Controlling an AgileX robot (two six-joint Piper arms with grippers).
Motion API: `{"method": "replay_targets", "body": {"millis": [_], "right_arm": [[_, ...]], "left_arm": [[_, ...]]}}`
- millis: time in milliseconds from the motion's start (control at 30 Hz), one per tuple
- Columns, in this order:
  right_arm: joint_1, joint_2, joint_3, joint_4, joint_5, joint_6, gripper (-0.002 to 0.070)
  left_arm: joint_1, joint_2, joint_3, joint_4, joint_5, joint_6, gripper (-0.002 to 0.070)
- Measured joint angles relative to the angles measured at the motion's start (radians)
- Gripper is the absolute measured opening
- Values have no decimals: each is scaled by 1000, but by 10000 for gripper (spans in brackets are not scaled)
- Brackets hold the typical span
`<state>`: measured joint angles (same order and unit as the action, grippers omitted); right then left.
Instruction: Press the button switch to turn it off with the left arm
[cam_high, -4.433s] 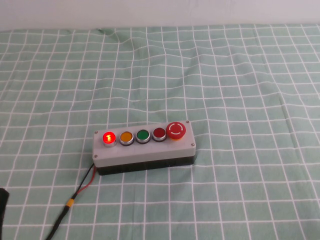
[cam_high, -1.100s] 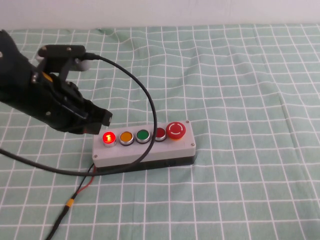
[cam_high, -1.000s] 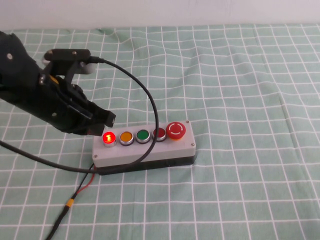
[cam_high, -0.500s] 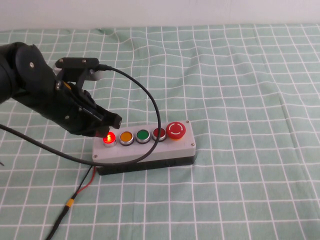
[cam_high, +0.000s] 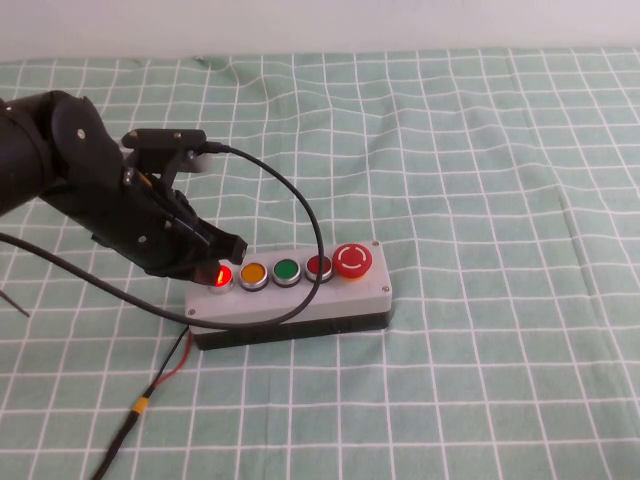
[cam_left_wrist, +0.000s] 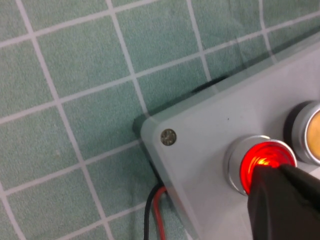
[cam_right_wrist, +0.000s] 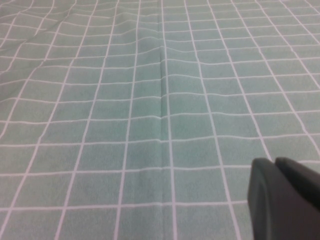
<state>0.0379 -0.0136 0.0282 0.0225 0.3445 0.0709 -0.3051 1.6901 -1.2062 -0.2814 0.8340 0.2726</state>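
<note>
The button switch is the small round red button with a silver ring at the left end of the grey box. It glows red. My left gripper is shut, and its black tip rests on the button's near edge. In the left wrist view the lit button shows half covered by the gripper. The left arm is black with a looping cable. My right gripper is shut, over bare cloth; it does not show in the high view.
On the box stand an orange button, a green button, a darker flat red button and a large red mushroom button. A red and black wire leaves the box's left end over the green checked cloth.
My left arm came in from the left and moved right and down to the box. Its tip now sits on the lit red button. The button still glows.
</note>
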Motion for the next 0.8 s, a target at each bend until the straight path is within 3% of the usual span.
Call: {"method": "replay_targets", "body": {"millis": [433,800], "right_arm": [[0,0,0,0,0,0,-17],[0,0,0,0,0,0,-17]], "left_arm": [[3,-83,-26,8,45,23,-2],[3,-563,-75,64,163,30,-2]]}}
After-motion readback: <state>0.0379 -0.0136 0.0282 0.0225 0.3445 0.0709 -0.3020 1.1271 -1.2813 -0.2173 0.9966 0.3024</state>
